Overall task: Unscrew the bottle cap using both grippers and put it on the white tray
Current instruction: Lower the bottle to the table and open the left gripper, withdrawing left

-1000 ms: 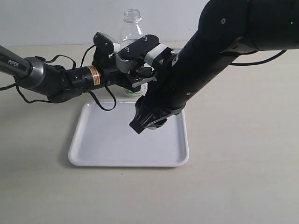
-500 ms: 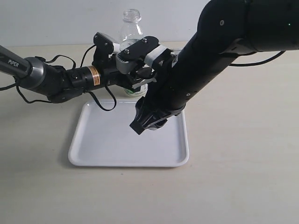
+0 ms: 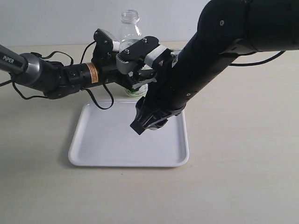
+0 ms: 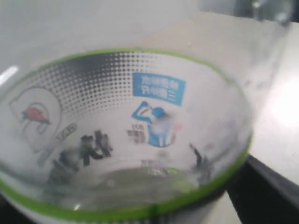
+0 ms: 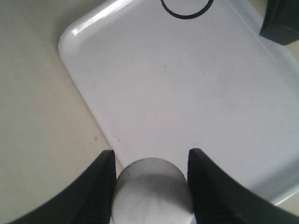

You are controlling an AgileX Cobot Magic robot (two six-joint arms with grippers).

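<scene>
Done unscrewing: holds cap (image 5: 152, 191) pinched in right gripper (image 5: 150, 161) over tray (image 5: 187, 84). Left to do: setting it down. Cannot tell clench of left gripper (image 3: 136, 80) at bottle (image 3: 130, 24).

Glossy white plastic tray (image 3: 100, 140), clear plastic bottle (image 3: 130, 25), matt beige tabletop (image 3: 233, 163)

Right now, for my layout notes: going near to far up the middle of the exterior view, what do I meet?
Large flat white plastic tray → black right gripper above it → slim clear plastic bottle with green-and-white label.
</scene>
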